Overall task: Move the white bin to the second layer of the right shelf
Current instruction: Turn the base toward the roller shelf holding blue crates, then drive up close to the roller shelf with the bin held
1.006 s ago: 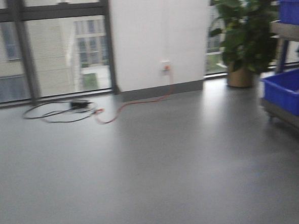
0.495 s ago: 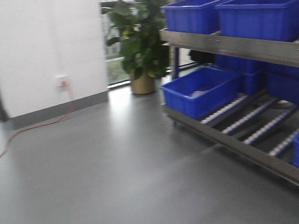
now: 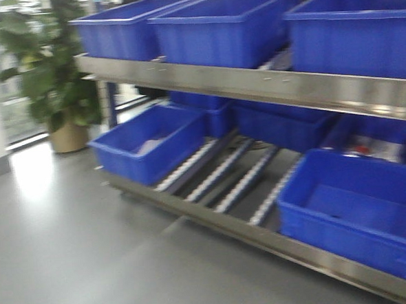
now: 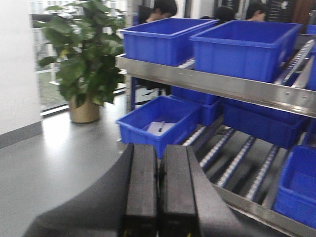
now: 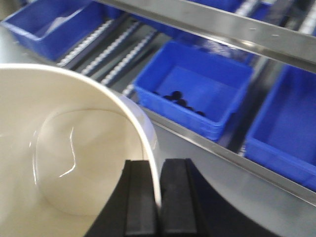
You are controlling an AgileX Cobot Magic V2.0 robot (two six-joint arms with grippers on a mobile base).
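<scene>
The white bin [image 5: 64, 148] fills the lower left of the right wrist view, glossy cream inside and empty. My right gripper [image 5: 159, 168] is shut on its rim, one finger inside the wall and one outside. My left gripper [image 4: 158, 153] is shut with nothing in it and points at the rack. The steel shelf shows two levels: a lower one with white roller rails [image 3: 225, 175] and one above it behind a flat screwed front bar [image 3: 254, 85]. I cannot tell which level is the second layer. The bin hangs above the floor in front of the lower level.
Blue crates sit on both levels, among them one on the lower left [image 3: 147, 145], one on the lower right [image 3: 358, 211] and a row on top [image 3: 230, 26]. Beyond the bin a crate [image 5: 192, 89] holds small dark items. A potted plant [image 3: 54, 78] stands left of the rack.
The front view has swung right, from the window, cable and bare floor to the rack, which now fills most of the frame at closer range.
</scene>
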